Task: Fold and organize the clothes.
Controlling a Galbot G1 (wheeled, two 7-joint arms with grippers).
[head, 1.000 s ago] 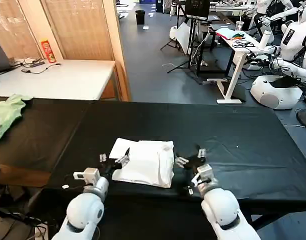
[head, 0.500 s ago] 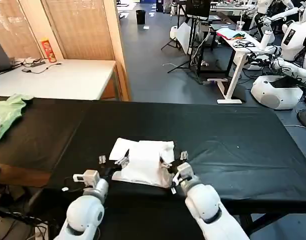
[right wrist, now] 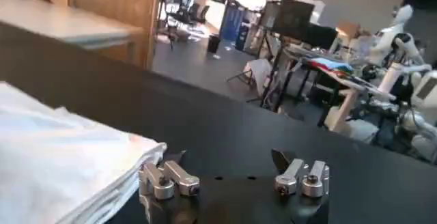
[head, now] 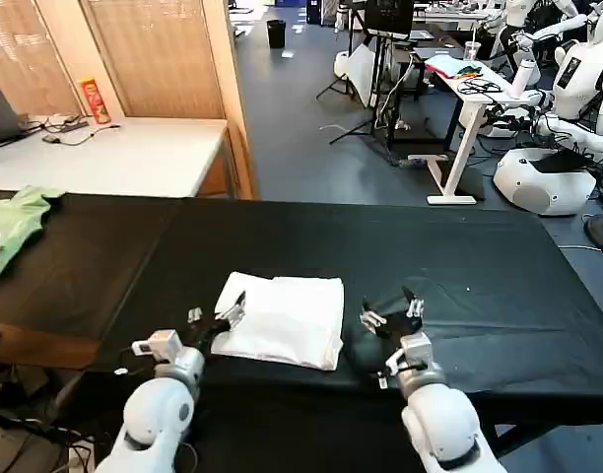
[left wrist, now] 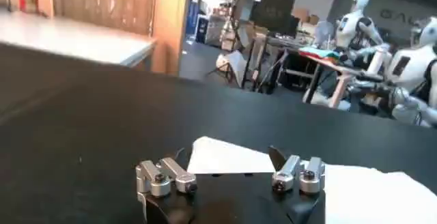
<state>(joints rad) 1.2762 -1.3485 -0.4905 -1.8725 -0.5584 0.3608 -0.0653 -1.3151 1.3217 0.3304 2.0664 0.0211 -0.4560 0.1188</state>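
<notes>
Here, folded white T-shirt [head: 282, 320] on black table [head: 479, 266], left gripper [head: 214, 322] and right gripper [head: 388, 317] flanking it (both spread, holding nothing).

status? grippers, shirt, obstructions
Left gripper open at the T-shirt's left edge, not gripping. Right gripper open, off the shirt's right side. T-shirt folded flat on the black table. Nothing in the way.

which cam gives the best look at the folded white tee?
Head view: the whole folded T-shirt lies in frame on the black table. Right wrist view shows its layered edge close up; left wrist view catches just strips of it.
</notes>
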